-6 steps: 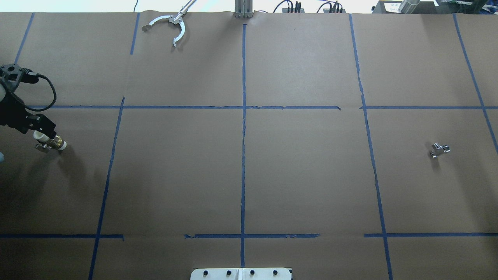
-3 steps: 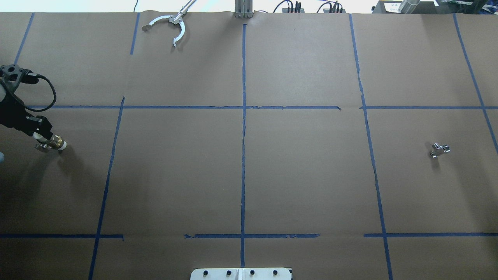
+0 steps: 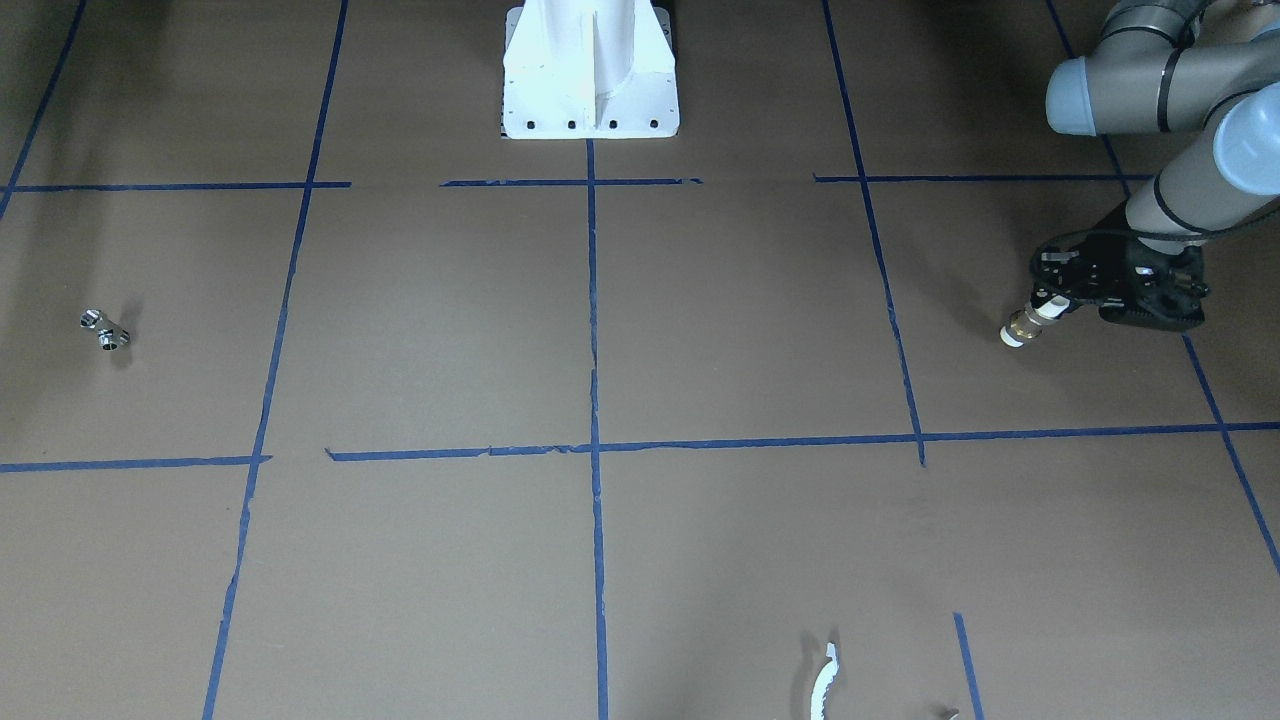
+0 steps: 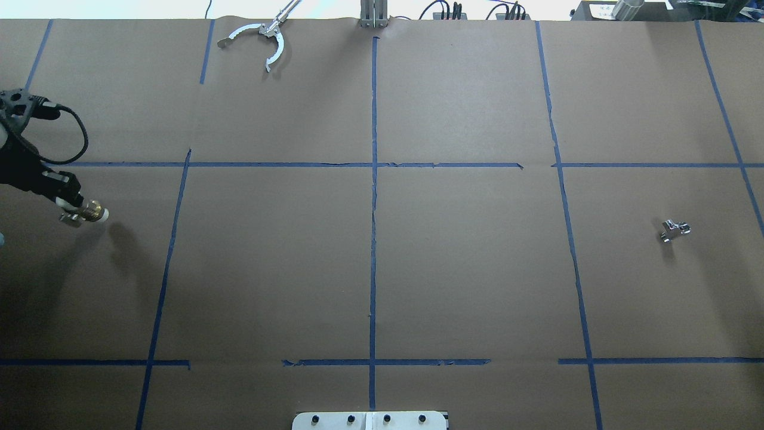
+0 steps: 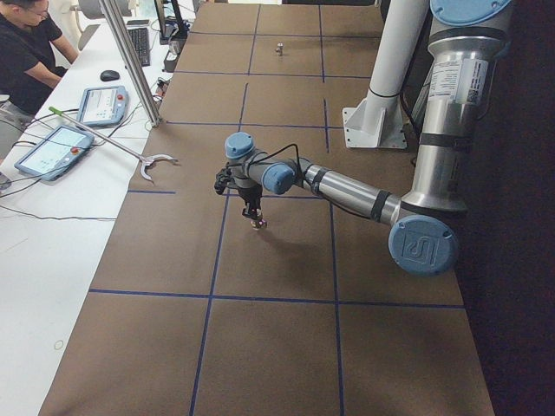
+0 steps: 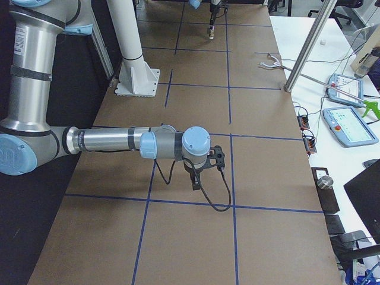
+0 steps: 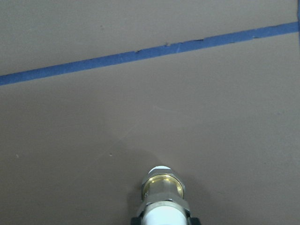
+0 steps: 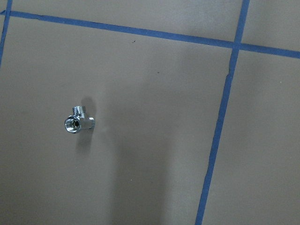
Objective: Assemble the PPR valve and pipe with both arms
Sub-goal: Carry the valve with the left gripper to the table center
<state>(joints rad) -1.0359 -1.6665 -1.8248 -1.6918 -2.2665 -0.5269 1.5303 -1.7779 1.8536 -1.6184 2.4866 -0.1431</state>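
The left pincer [image 4: 67, 205] is clenched on the white pipe [image 4: 89, 213] with a brass end, held seemingly just clear of the bench [image 4: 382, 269] at its left edge (its shadow falls apart from it); the right pincer [image 6: 196, 178] hangs near the chrome valve [image 4: 674, 230], which lies untouched far right, though whether that pincer is released I cannot tell. One part is in hand; grasping the valve and joining remain. Count: one pipe, one valve, two pincers
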